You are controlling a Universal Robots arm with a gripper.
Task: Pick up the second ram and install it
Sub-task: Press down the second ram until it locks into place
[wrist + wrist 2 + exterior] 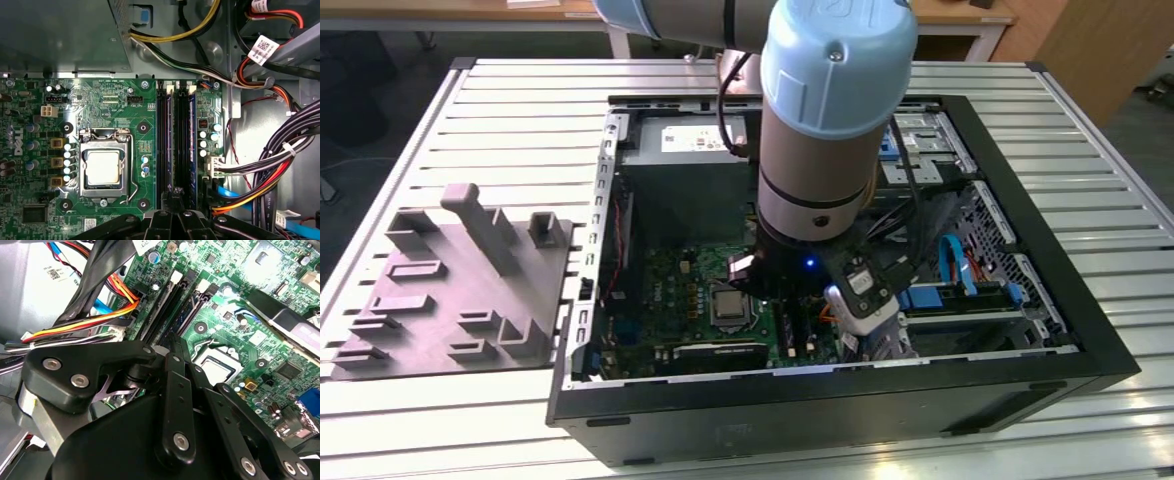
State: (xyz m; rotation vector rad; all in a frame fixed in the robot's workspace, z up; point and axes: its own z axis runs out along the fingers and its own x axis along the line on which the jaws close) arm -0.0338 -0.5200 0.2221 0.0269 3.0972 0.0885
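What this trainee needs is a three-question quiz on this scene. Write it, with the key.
1. True or false: the grey fixture tray sits inside the computer case.
2. The gripper hovers nearest to: A the memory slots; B the tray; C the case's rim.
3. Fill in: the square silver processor socket sits on the green ____.
Key: 1 false, it lies beside the case; 2 A; 3 motherboard.
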